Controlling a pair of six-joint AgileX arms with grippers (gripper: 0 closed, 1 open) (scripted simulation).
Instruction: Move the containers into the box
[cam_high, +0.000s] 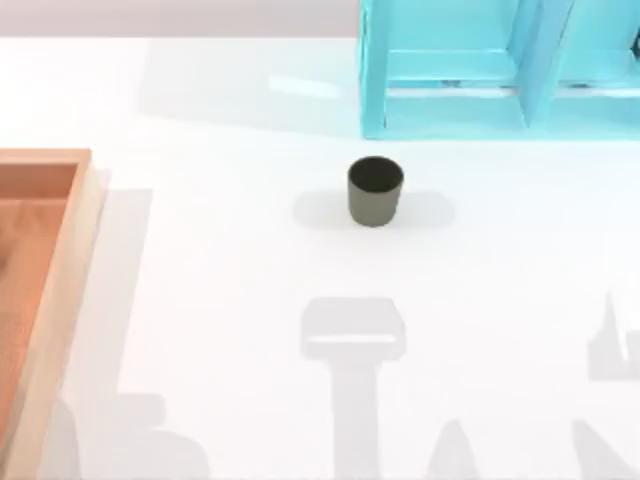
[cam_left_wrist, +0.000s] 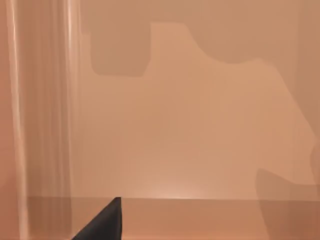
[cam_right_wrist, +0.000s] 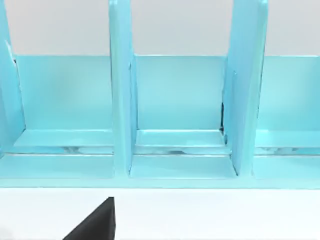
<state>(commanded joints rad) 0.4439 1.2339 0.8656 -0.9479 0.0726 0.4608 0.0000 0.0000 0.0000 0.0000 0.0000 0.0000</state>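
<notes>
One container, a squat dark olive-green cup (cam_high: 375, 191), stands upright and open-topped near the middle of the white table. The box (cam_high: 74, 262), a large shallow orange-brown wooden tray with a pale rim, lies at the table's left edge. The left wrist view looks onto the box's orange-brown inside (cam_left_wrist: 175, 125), with a dark part of my left gripper (cam_left_wrist: 104, 225) at the picture's edge and nothing of the cup near it. A dark part of my right gripper (cam_right_wrist: 97, 224) shows over the white table, facing the cyan shelf.
A cyan shelf unit (cam_high: 500, 70) with upright dividers (cam_right_wrist: 122, 100) stands at the back right, just behind the cup. White table (cam_high: 240, 290) lies between cup and box. Grey arm shadows fall along the front edge.
</notes>
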